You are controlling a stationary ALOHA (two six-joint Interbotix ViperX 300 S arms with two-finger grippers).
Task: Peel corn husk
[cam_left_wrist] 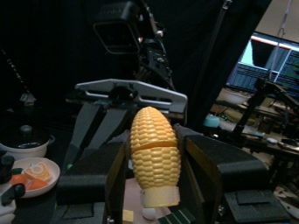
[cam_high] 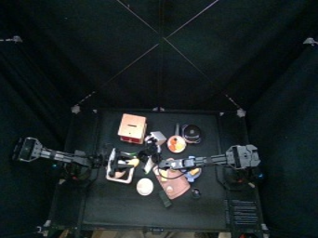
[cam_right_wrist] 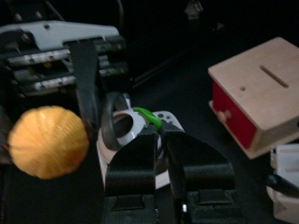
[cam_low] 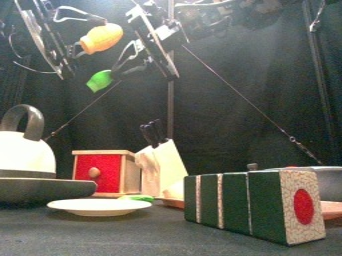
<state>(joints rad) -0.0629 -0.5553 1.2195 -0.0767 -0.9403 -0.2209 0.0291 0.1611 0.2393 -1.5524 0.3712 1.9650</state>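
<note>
Kettle, white with a black handle, stands at the far left on a dark tray, with a white plate in front of it. High above them the left gripper holds the yellow cob by its lower end, jaws set wide around it; in the front view the cob hangs in the air between the two arms. Just right of it the right gripper has its jaws nearly closed on the corn husk, a green strip that appears already pulled off the cob and hangs below it. Down on the table sit a red-fronted wooden box, then a striped green block near the front right.
</note>
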